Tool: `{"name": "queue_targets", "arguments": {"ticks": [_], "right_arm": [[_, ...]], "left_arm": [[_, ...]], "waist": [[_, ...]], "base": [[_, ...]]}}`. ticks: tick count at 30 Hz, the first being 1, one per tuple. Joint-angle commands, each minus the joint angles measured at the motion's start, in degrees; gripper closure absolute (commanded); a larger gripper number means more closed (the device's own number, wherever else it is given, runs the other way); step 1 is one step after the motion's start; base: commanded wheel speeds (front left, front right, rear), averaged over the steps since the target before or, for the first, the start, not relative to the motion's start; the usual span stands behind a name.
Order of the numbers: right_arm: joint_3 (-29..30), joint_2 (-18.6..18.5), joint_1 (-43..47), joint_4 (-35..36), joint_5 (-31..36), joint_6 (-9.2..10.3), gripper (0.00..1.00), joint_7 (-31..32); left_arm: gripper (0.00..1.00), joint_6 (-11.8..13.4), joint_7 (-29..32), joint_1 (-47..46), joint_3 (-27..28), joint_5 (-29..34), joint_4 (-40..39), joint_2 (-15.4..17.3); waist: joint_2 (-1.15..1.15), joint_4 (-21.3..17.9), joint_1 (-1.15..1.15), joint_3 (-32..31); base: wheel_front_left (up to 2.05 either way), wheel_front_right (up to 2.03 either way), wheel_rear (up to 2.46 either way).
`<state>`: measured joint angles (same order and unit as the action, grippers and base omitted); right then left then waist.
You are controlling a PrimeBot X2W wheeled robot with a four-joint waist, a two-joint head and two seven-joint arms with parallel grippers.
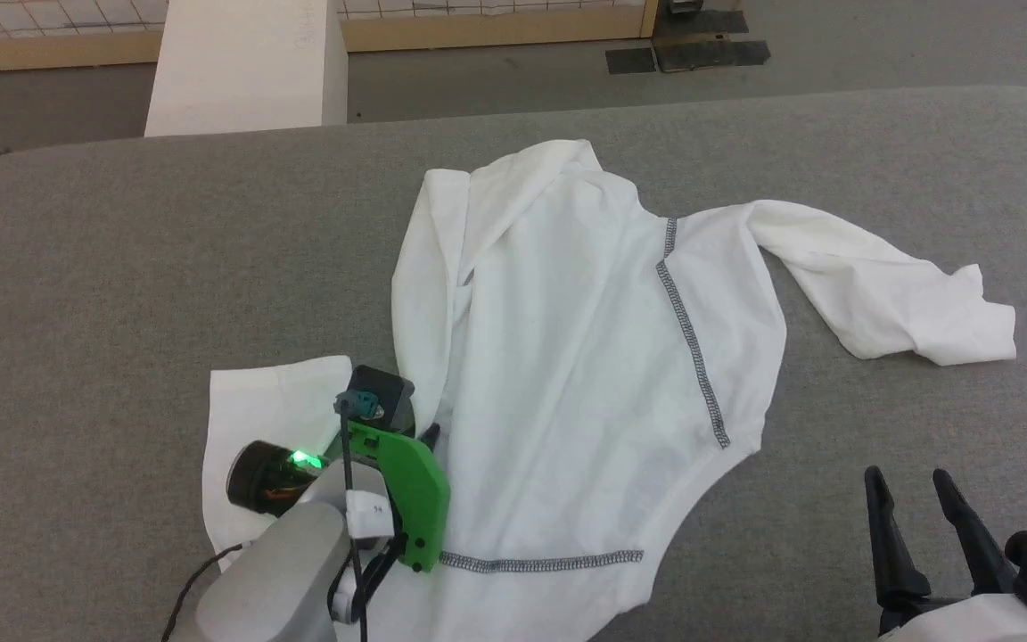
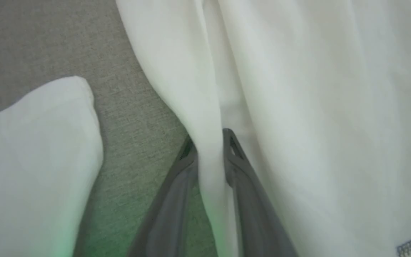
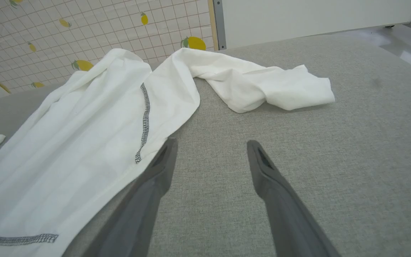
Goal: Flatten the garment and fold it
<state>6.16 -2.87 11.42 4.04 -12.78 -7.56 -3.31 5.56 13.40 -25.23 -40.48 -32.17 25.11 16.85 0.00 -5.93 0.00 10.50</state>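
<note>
1. One shirt (image 1: 567, 357) lies on the table (image 1: 77, 267), about mid-width. Its body runs from near the far edge down toward the robot.
2. It has two sleeves. The right sleeve (image 1: 879, 294) trails out toward the table's right side and ends in a crumpled cuff. The left sleeve (image 1: 273, 401) lies flat beside the body's left edge, partly under the left arm (image 1: 282, 562).
3. Two dark zigzag seams show on the body: a long seam (image 1: 692, 348) down the right shoulder and a short seam (image 1: 540, 562) across the part nearest the robot.
4. There are two end effectors. The left end effector (image 2: 209, 144) is narrow, its two fingers pinching a raised fold at the shirt's left edge with cloth between them.
5. The right end effector (image 1: 908, 477) stands wide with nothing between its fingers, over bare table at the near right. In the right wrist view one fingertip sits just beside the shirt's edge; I cannot tell whether it touches.
6. One white box (image 1: 246, 67) stands on the floor (image 1: 496, 80) beyond the table's far edge, left of the shirt.
7. Edges: the far edge curves down at both corners, and the shirt's top stops short of it, leaving a bare strip.
8. Open room: a wide bare stretch lies left of the shirt, and a narrow wedge of table shows between the left sleeve and the body. There is also open table between the right sleeve and the right end effector.
</note>
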Motion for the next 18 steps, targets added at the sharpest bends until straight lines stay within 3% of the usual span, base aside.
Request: {"name": "queue_targets", "arguments": {"ticks": [1, 5, 12, 18], "right_arm": [[0.0, 0.0, -0.8, -0.1, -0.6, 0.08, 0.00, -0.5], [0.1, 0.0, -1.1, 0.3, -0.4, 0.08, 0.00, -0.4], [-0.1, 0.0, -3.6, 1.1, -0.3, 0.08, 0.00, -0.5], [0.2, 0.0, -5.4, -0.4, -1.0, 0.08, 0.00, -1.9]], "left_arm": [[1.00, -0.4, -0.4, -0.6, -0.1, 0.2, 0.8, 0.0], [1.00, -1.4, -2.2, -3.6, 0.4, 1.6, -0.5, 2.3], [1.00, -4.4, -1.5, -12.9, 3.0, 4.7, -2.4, 12.3], [1.00, -4.6, -1.7, -18.1, 5.6, 5.8, -1.7, 17.3]], "waist": [[0.00, 0.1, 0.00, 0.1], [0.00, 0.1, 0.00, 1.5], [0.00, -2.4, 0.00, 7.3], [0.00, -4.5, 0.00, 11.6]], "base": [[0.00, 0.00, 0.00], [0.00, 0.00, 0.00], [0.00, 0.00, 0.00], [0.00, 0.00, 0.00]]}}
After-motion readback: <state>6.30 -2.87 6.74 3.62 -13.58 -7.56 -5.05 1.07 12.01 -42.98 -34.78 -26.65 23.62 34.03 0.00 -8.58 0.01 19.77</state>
